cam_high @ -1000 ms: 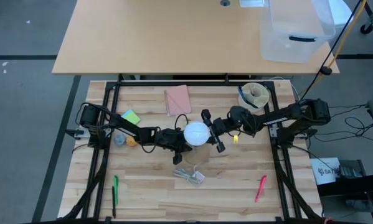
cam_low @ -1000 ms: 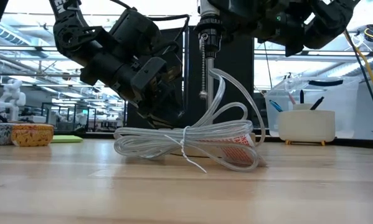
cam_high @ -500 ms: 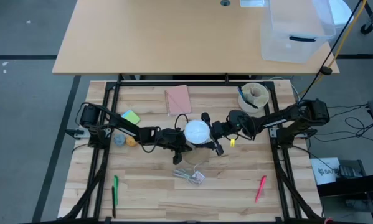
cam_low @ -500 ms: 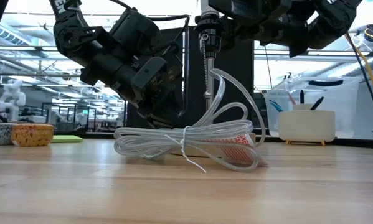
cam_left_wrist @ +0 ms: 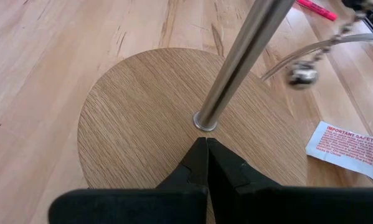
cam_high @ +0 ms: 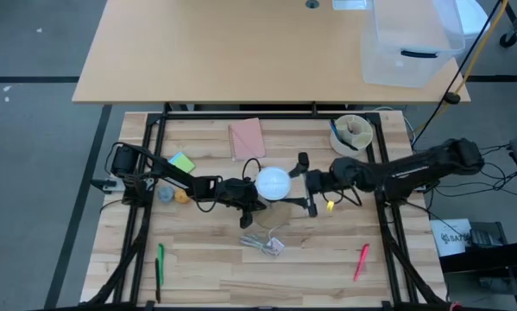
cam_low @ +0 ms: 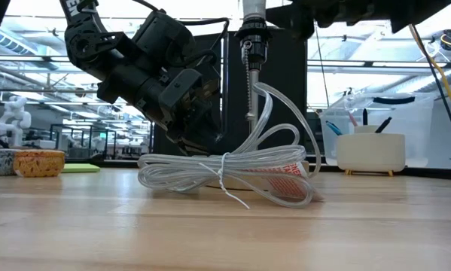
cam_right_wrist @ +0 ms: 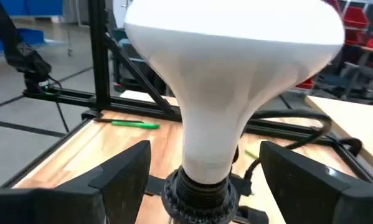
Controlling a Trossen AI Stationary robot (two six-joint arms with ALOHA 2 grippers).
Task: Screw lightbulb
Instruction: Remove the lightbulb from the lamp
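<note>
Now the white tag (cam_left_wrist: 351,144) reads "IMPORTANT SAFETY" on the worktop (cam_high: 327,259). The lightbulb (cam_high: 273,182) sits in its socket (cam_right_wrist: 200,190) at centre. The right tool (cam_high: 305,184) at three o'clock stands wide, clear of it. The left tool (cam_left_wrist: 206,163), pinched shut, rests on the wooden disc (cam_left_wrist: 136,118) at nine o'clock.

High view: my right end effector (cam_high: 307,183) sits just right of the lightbulb (cam_high: 273,182), fingers spread and apart from the dome. My left end effector (cam_high: 251,198) is closed low at the bulb's left. Clear coiled cord lies on the desk (cam_high: 206,268) below; pink notepad (cam_high: 246,138) above.
</note>
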